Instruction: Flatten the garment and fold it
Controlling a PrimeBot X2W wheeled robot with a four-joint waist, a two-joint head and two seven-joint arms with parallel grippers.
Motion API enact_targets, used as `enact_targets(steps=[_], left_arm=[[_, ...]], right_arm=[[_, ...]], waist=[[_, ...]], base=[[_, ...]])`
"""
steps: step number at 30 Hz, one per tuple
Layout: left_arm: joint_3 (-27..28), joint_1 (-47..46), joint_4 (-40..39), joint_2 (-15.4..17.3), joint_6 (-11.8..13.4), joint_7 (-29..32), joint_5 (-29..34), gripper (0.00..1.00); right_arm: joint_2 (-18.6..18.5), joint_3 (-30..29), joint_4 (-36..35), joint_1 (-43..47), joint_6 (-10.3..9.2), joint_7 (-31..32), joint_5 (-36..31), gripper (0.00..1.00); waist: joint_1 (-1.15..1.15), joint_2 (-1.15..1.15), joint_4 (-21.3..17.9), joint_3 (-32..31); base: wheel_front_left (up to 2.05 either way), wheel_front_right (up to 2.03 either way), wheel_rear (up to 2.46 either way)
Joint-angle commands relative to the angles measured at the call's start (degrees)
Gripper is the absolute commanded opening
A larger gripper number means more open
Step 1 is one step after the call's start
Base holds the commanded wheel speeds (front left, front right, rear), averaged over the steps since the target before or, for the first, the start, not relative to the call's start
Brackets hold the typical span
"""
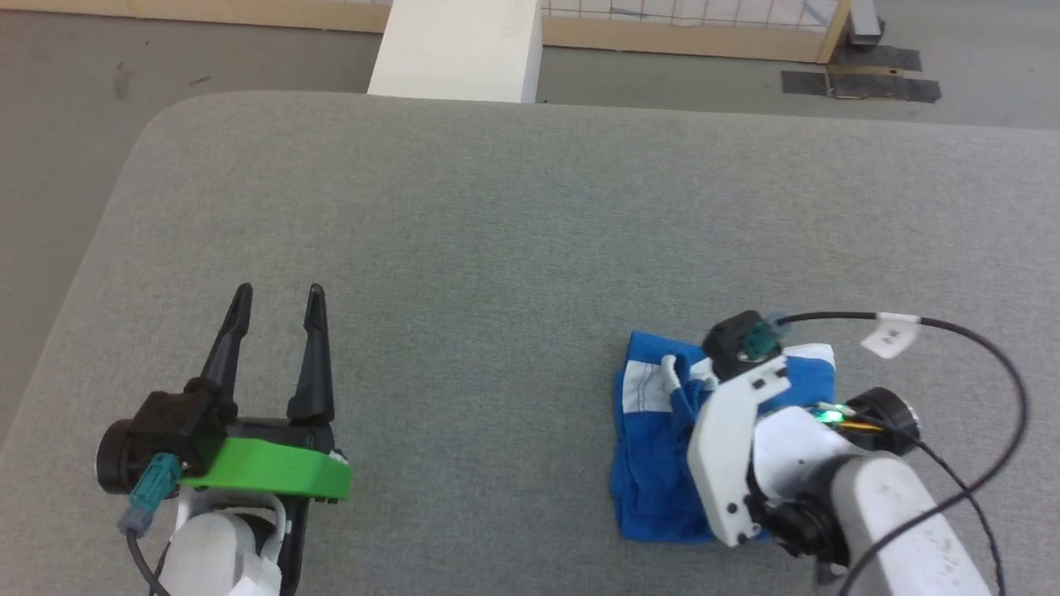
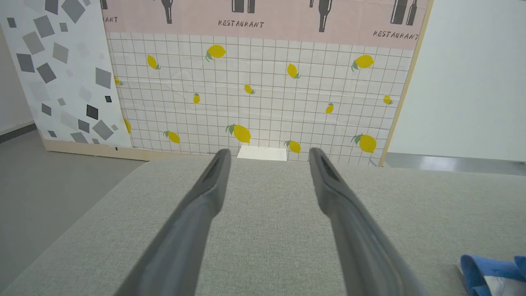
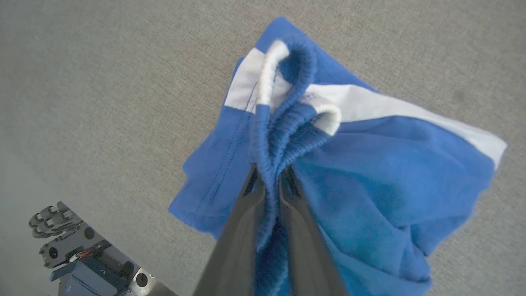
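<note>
The garment (image 1: 654, 463) is a bright blue pair of shorts with a white stripe, lying bunched on the grey padded table (image 1: 497, 248) at the lower right. In the right wrist view the garment (image 3: 390, 164) hangs crumpled, its ribbed elastic waistband (image 3: 283, 139) pinched between the fingers of my right gripper (image 3: 269, 174), which is shut on it. From the head view the right arm covers the fingers above the cloth. My left gripper (image 1: 277, 294) stands open over bare table at the lower left, well apart from the garment (image 2: 493, 271), with nothing between its fingers (image 2: 213, 181).
A white block (image 1: 460, 45) stands beyond the table's far edge. A lemon-patterned wall panel (image 2: 263, 90) rises behind it. Part of the robot's base (image 3: 82, 255) shows below the table edge. The table's left edge (image 1: 83, 273) curves near my left arm.
</note>
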Motion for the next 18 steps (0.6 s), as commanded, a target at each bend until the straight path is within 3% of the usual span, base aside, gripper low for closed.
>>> enact_targets(steps=[1,6,7,8,9,13,18], left_arm=[[-0.36,0.57,0.12,-0.15,-0.39,-0.25,-0.62,1.0],[-0.58,0.22,0.45,-0.45,-0.39,-0.25,-0.89,1.0],[-0.66,0.22,0.49,-0.49,-0.39,-0.25,-0.89,1.0],[-0.74,0.24,0.55,-0.53,-0.39,-0.25,-0.9,1.0],[-0.79,0.28,0.6,-0.56,-0.39,-0.25,-0.92,1.0],[-0.69,0.94,0.65,-0.58,-0.39,-0.25,-0.81,1.0],[-0.29,1.68,0.52,-0.36,-0.39,-0.25,-0.48,1.0]], right_arm=[[0.41,0.79,1.71,-1.36,-0.09,-0.88,-0.58,0.0],[0.78,2.72,8.02,-3.55,-0.09,-3.24,-1.09,0.0],[0.8,3.03,8.73,-3.87,-0.09,-3.71,-1.27,0.26],[0.82,3.35,9.44,-4.24,-0.09,-4.5,-1.33,0.78],[0.83,3.63,9.87,-4.48,-0.09,-5.03,-1.12,1.0],[0.84,5.65,9.16,-5.61,-0.09,-7.09,0.59,1.0],[0.85,6.85,2.78,-6.32,-0.09,-8.32,3.24,1.0]], waist=[[0.0,0.0,0.56,0.28],[0.0,0.0,1.12,0.45],[0.0,0.0,1.13,0.43],[0.0,0.0,1.11,0.39],[0.0,0.0,1.06,0.29],[0.0,0.0,0.17,-0.55],[0.0,0.0,-1.72,-1.49]], base=[[0.0,0.0,0.0],[0.0,0.0,0.0],[0.0,0.0,0.0],[0.0,0.0,0.0],[0.0,0.0,0.0],[0.0,0.0,0.0],[0.0,0.0,0.0]])
